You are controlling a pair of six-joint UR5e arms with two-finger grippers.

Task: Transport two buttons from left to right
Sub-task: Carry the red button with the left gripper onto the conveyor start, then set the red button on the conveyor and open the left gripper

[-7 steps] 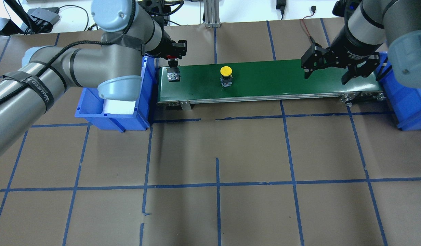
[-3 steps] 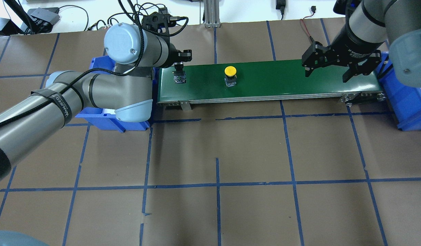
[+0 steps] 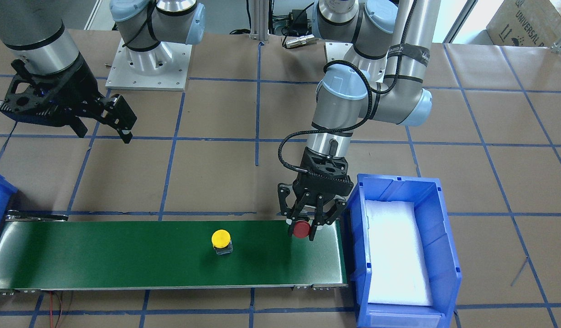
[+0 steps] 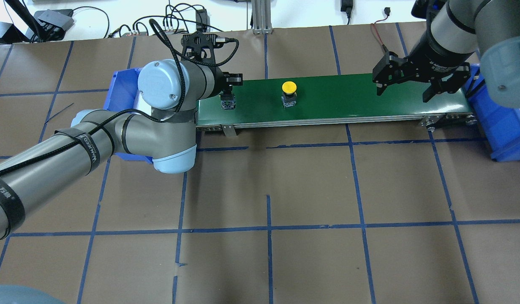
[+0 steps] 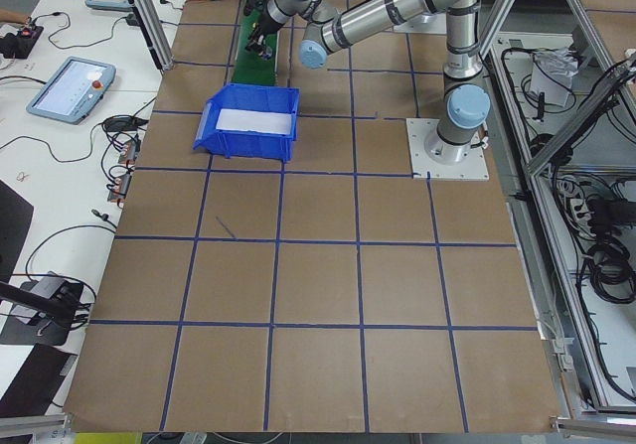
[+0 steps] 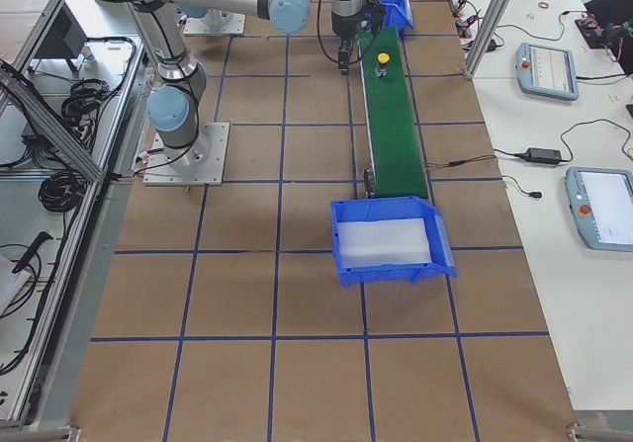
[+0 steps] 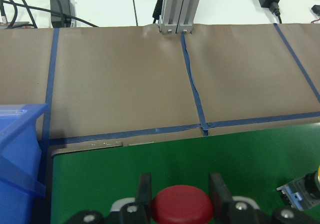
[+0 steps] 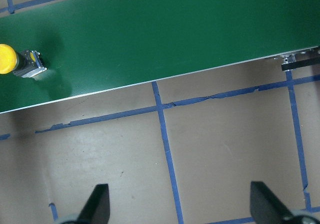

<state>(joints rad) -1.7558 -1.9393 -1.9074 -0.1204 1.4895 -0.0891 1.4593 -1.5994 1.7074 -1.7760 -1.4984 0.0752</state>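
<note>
Your left claw (image 3: 301,232) is clamped on the round cap of the red-capped push-button with its dark block body (image 7: 180,206), at the end of the green conveyor belt (image 3: 125,259) just beside the blue plastic bin lined with white foam (image 3: 398,186). The yellow-capped push-button (image 4: 289,93) stands upright farther along that belt. Your right claw (image 4: 402,97) hangs near the belt's other end, fingers spread wide.

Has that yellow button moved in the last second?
Yes. The yellow button has drifted right along the green belt, farther from its left end.
</note>
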